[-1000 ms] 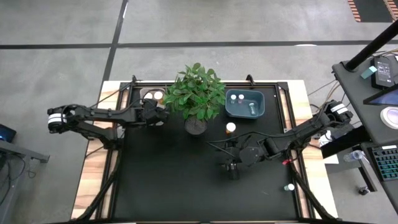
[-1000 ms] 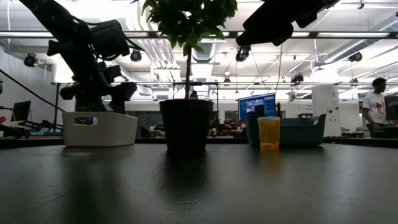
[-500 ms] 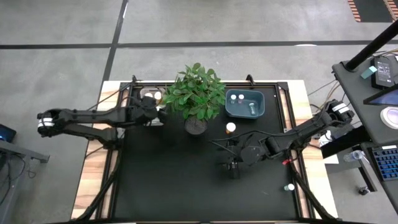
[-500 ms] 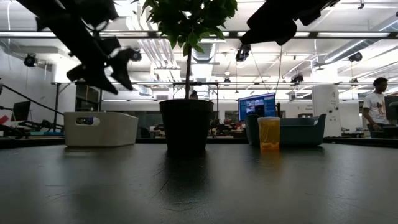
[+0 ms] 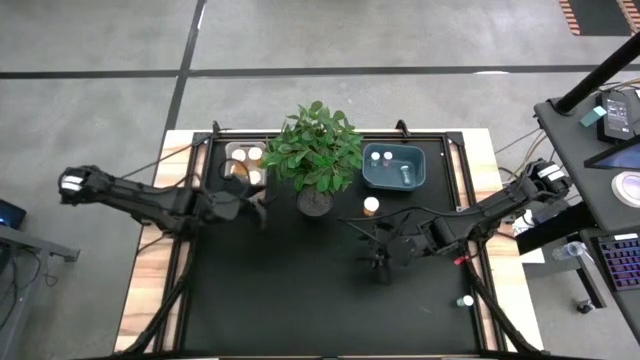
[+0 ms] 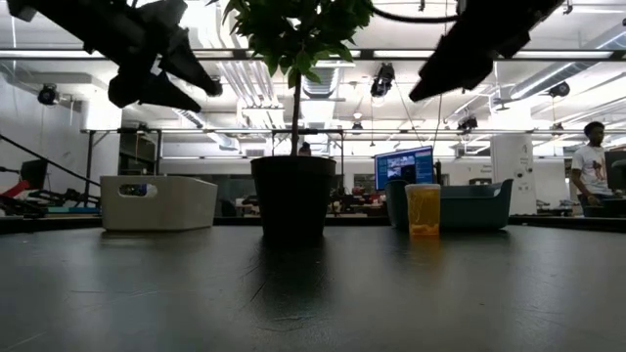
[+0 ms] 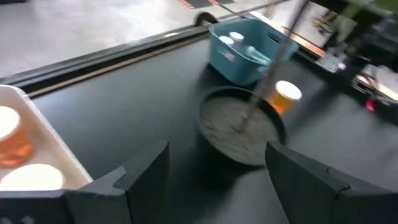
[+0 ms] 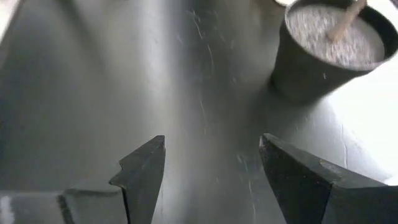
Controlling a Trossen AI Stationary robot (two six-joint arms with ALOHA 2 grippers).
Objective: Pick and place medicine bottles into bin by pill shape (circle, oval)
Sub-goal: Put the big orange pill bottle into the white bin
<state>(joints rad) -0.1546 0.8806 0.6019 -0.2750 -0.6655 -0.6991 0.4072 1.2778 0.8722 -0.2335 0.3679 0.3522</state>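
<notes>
left gripper: your left arm sits over the mat just in front of the white bin, fingers spread, nothing between them.
right gripper: over mid-mat in front of the plant pot, fingers spread wide, bare mat between them.
white bin: back left beside the plant; you've got white-capped bottles in it, one amber body visible from the left wrist.
blue bin: back right of the plant, holds a few small pale bottles.
loose amber bottle: upright on the mat just in front of the blue bin, clear of both grippers.
stray small bottle: on the mat's right edge near the front right corner.
background: a person stands far right in the low view.
</notes>
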